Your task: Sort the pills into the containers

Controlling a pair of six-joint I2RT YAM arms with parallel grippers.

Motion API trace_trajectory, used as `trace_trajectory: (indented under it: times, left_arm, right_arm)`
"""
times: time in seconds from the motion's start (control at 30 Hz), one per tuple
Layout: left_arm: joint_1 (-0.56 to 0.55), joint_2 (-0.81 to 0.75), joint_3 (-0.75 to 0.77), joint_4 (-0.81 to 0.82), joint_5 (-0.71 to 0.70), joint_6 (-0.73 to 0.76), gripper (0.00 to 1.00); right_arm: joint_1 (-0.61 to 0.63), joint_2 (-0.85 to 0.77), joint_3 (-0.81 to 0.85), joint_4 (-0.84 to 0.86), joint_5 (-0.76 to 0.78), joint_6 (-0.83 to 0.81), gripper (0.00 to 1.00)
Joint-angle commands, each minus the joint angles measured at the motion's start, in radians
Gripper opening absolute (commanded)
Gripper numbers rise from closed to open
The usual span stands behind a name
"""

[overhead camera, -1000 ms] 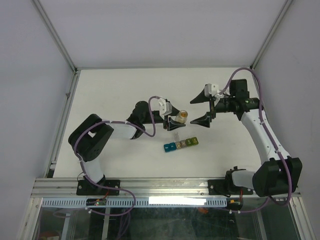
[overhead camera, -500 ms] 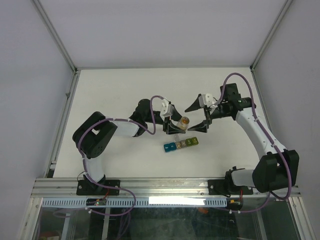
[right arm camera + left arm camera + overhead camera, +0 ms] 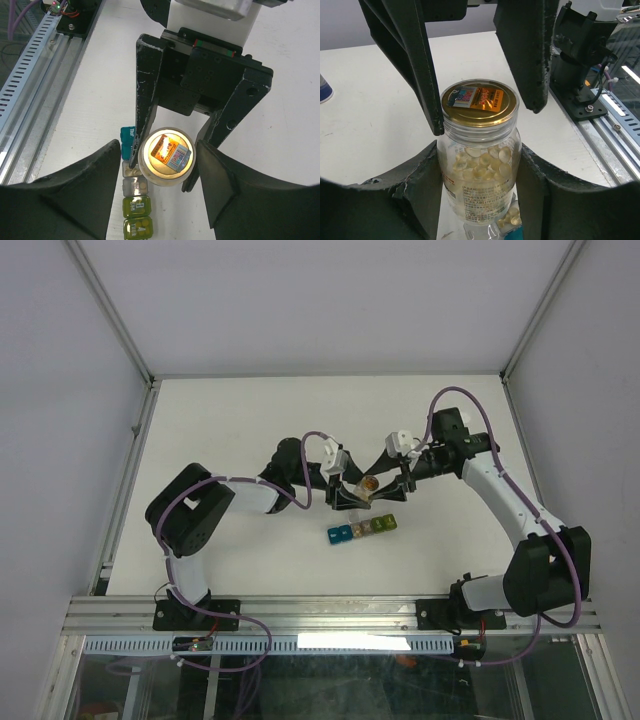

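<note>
My left gripper (image 3: 352,492) is shut on a small round clear bottle (image 3: 367,484) and holds it upright just behind the containers (image 3: 362,528), a strip of joined cells. In the left wrist view its fingers (image 3: 420,192) press the bottle body (image 3: 480,175), which holds pale yellow pills (image 3: 485,162). My right gripper (image 3: 379,481) is open with one jaw on each side of the gold cap (image 3: 480,102). The right wrist view shows the cap (image 3: 167,152) between my half-open fingers (image 3: 95,192). The cells (image 3: 135,187) lie to its left, and several hold pills (image 3: 141,186).
The left gripper's fingers (image 3: 147,100) cross the right wrist view beside the bottle. The metal rail (image 3: 30,85) of the table's near edge runs along the left. The arm bases (image 3: 480,605) stand at the near edge.
My right arm has swung left and down until its open jaws sit on either side of the bottle cap. My left gripper has shifted slightly towards the cells, still holding the bottle.
</note>
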Motion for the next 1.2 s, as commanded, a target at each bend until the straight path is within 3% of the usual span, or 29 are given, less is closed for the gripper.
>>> trace_trajectory:
  times: [0.0, 0.3, 0.5, 0.6, 0.77, 0.8, 0.9, 0.97, 1.07, 1.17]
  left_arm:
    - [-0.004, -0.006, 0.034, 0.035, 0.02, 0.0, 0.0]
    - [-0.006, -0.03, -0.041, 0.179, -0.11, -0.009, 0.0]
    - [-0.008, -0.065, -0.143, 0.346, -0.456, -0.026, 0.0]
    - [-0.019, -0.084, -0.148, 0.294, -0.645, 0.009, 0.0]
    - [-0.038, -0.08, -0.104, 0.143, -0.808, 0.075, 0.0]
    - [-0.039, -0.076, -0.092, 0.117, -0.817, 0.084, 0.0]
    - [-0.04, -0.082, -0.096, 0.114, -0.812, 0.094, 0.0]
    - [-0.037, -0.087, -0.103, 0.118, -0.778, 0.096, 0.0]
    - [-0.026, -0.091, -0.105, 0.117, -0.677, 0.09, 0.0]
    - [-0.01, -0.091, -0.101, 0.13, -0.524, 0.062, 0.0]
  right_arm:
    - [0.009, -0.001, 0.019, 0.02, -0.001, 0.027, 0.53]
    - [0.013, -0.001, 0.016, 0.119, 0.034, 0.198, 0.37]
    - [0.034, 0.003, -0.016, 0.436, 0.172, 0.64, 0.2]
    - [0.07, 0.016, -0.031, 0.58, 0.36, 0.834, 0.12]
    - [0.102, 0.064, 0.0, 0.642, 0.54, 0.999, 0.12]
    - [0.102, 0.068, 0.011, 0.638, 0.536, 1.012, 0.15]
    - [0.087, 0.046, 0.042, 0.604, 0.438, 1.008, 0.54]
    - [0.06, 0.005, 0.043, 0.601, 0.355, 0.981, 0.73]
    - [-0.002, -0.055, 0.029, 0.591, 0.213, 0.938, 0.9]
    - [-0.065, -0.082, 0.033, 0.521, 0.091, 0.829, 0.99]
